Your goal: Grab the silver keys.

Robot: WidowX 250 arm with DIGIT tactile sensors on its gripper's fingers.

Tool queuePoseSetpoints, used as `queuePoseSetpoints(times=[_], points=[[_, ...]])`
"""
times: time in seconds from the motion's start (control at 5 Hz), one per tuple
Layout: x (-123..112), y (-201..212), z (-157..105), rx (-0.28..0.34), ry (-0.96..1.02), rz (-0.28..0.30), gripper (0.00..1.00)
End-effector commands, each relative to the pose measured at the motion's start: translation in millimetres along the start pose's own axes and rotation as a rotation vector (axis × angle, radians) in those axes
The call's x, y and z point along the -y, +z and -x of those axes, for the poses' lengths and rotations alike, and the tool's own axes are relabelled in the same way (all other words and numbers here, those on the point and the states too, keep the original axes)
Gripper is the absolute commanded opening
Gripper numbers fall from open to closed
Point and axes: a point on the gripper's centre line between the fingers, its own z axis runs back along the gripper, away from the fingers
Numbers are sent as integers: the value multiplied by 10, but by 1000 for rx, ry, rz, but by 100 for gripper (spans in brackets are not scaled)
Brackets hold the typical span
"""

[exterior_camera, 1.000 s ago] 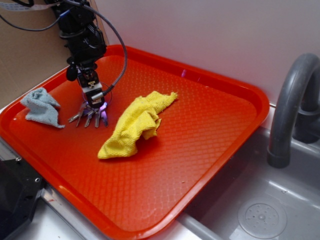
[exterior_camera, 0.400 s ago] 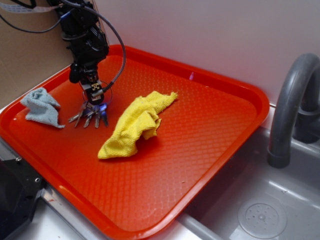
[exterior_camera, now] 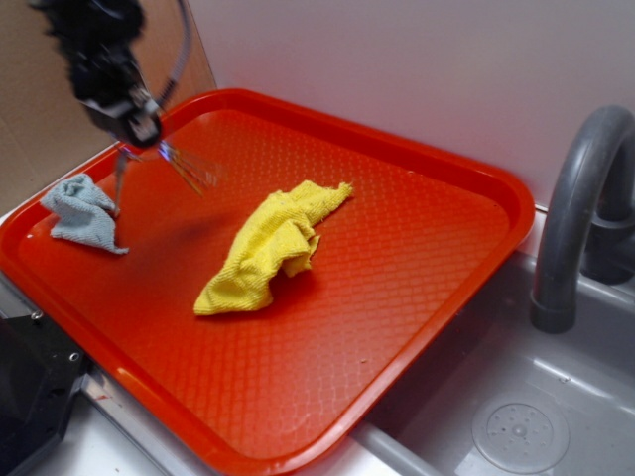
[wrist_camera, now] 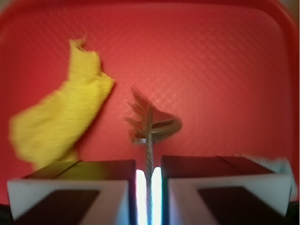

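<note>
The silver keys (exterior_camera: 187, 167) hang in the air above the left part of the red tray (exterior_camera: 397, 327), blurred by motion. My gripper (exterior_camera: 142, 129) is high at the upper left, shut on their wire ring. In the wrist view the twisted wire runs up through the narrow gap between my gripper's (wrist_camera: 148, 171) two black pads, and the bunch of silver keys (wrist_camera: 154, 126) dangles just beyond them over the red tray (wrist_camera: 225, 70). Below the bunch its shadow lies on the tray.
A crumpled yellow cloth (exterior_camera: 273, 248) lies mid-tray, right of the keys, and shows as the yellow cloth (wrist_camera: 61, 117) at the wrist view's left. A grey-blue cloth (exterior_camera: 84, 210) sits at the tray's left edge. A grey faucet (exterior_camera: 580, 208) and sink (exterior_camera: 516, 426) stand to the right.
My gripper has risen and moved left from the tray floor. The keys, which lay fanned on the tray, have come up with it and now swing in the air.
</note>
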Motion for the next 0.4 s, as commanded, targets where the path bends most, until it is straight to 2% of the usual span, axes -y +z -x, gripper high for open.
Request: queuePoseSetpoints(times=[0.0,0.2], points=[[365,1022,-165,28,115,-61,0],[454,1099,-227,-28,110,-147,0]])
